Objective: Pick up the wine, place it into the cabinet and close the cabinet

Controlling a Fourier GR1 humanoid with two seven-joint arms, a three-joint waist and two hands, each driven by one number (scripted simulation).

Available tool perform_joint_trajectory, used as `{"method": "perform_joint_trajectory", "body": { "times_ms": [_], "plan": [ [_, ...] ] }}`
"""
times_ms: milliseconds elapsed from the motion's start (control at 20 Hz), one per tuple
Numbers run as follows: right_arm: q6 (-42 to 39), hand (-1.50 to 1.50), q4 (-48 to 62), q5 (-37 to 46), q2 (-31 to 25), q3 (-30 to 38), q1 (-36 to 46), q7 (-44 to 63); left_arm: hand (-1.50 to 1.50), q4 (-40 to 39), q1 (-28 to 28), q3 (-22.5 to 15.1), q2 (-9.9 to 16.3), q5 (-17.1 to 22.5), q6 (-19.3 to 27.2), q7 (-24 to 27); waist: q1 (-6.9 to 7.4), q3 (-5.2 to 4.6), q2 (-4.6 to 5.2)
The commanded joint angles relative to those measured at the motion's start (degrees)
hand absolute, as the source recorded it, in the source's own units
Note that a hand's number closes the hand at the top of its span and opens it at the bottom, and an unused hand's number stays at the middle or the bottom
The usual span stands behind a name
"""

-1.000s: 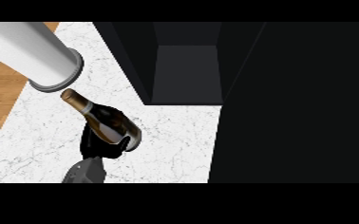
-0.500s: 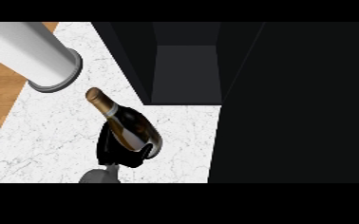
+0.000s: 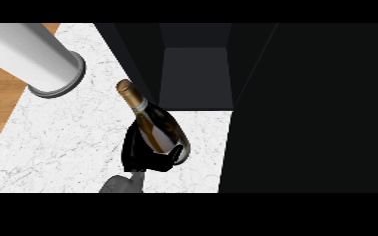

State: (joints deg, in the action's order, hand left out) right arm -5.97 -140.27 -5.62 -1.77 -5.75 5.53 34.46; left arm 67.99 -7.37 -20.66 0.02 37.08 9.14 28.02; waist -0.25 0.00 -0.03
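Dark glass wine bottle (image 3: 159,127) before you, neck up-left, base down-right; black hand (image 3: 144,155) curled round lower body, beside open cabinet (image 3: 196,75).

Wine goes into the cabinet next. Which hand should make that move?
Left. The left hand is curled round the bottle, holding it tilted over the counter with its neck towards the open cabinet just ahead. The right hand is not in view.

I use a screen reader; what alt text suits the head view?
A black hand grips a wine bottle above a white marble counter, its gold-foiled neck angled up and left, beside an open dark cabinet. A grey cylinder stands upper left.
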Motion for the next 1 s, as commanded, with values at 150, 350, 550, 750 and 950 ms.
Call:
{"method": "perform_joint_trajectory", "body": {
  "times_ms": [150, 350, 550, 750, 950],
  "plan": [
    [-1.08, -1.50, -3.37, -5.86, -2.04, 3.41, 0.67, 3.09, 1.50, -10.63, -4.11, -5.94, -0.02, 7.58, 4.01, 9.49, -0.32, -0.03, 0.10],
    [-0.12, -1.50, -2.43, -2.85, -0.47, 2.12, 0.00, 1.41, 1.50, -14.47, -9.26, -6.11, -0.02, 10.40, 4.96, 9.20, -0.32, -0.02, 0.09],
    [0.37, -1.50, 0.06, -1.47, -0.61, 1.14, 3.31, 2.45, 1.50, -14.09, -12.38, -9.62, -0.02, 13.34, 7.89, 10.55, -0.23, -0.04, 0.08],
    [-1.04, -1.50, 0.39, -2.28, 0.41, 0.03, -0.90, -0.63, 1.50, -15.75, -14.09, -11.24, -0.02, 15.26, 7.85, 12.51, -0.26, -0.02, 0.06],
    [-0.78, -1.50, -2.00, -4.99, -0.76, 3.27, -0.37, 0.92, 1.50, -19.89, -19.48, -9.45, -0.02, 16.75, 8.56, 12.07, -0.38, -0.02, 0.07]
  ]
}}
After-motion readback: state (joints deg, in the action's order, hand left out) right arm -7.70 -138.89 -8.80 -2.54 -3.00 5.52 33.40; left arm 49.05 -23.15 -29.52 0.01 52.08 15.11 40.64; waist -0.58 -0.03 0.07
